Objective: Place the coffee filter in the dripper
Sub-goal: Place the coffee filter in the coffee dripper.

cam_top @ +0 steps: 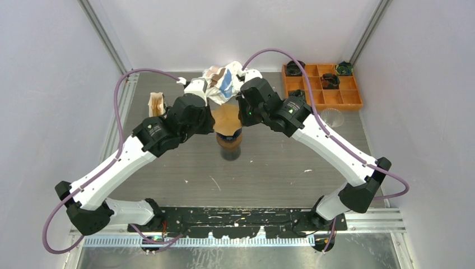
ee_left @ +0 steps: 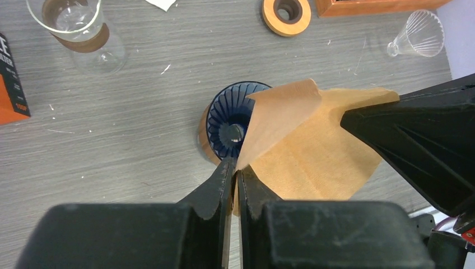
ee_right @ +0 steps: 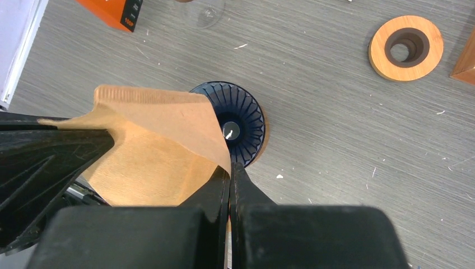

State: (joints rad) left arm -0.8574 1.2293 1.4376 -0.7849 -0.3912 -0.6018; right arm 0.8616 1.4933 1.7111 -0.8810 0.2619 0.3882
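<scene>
Left wrist view: the left pincer [ee_left: 235, 168] is seen closed on one edge of the brown paper coffee filter [ee_left: 308, 145], the two black fingers pressed together with only the paper between them. The filter is spread towards the right of the frame, where its far edge is met by the black right pincer [ee_left: 358, 119]. The dark blue ribbed dripper [ee_left: 229, 120] is seen at the centre of the frame on the grey worktop [ee_left: 140, 112], its right part covered by the filter and a wood-coloured base showing under its left rim. In the right wrist view the right pincer [ee_right: 229, 171] is likewise closed on a filter edge, at the lower rim of the dripper [ee_right: 243, 126], and the filter [ee_right: 157, 145] is stretched towards the left of the frame. The filter is not seated in the dripper; whether the paper touches the rim cannot be told. In the left wrist view a glass carafe [ee_left: 78, 28] is found at the upper left, a wooden ring [ee_left: 286, 14] at the top centre, a clear ribbed cone [ee_left: 420, 35] at the upper right and an orange box [ee_left: 8, 84] at the left edge. In the top external view an orange compartment tray [cam_top: 322, 98] is seen at the upper right and a crumpled cloth [cam_top: 221, 84] at the top centre.
</scene>
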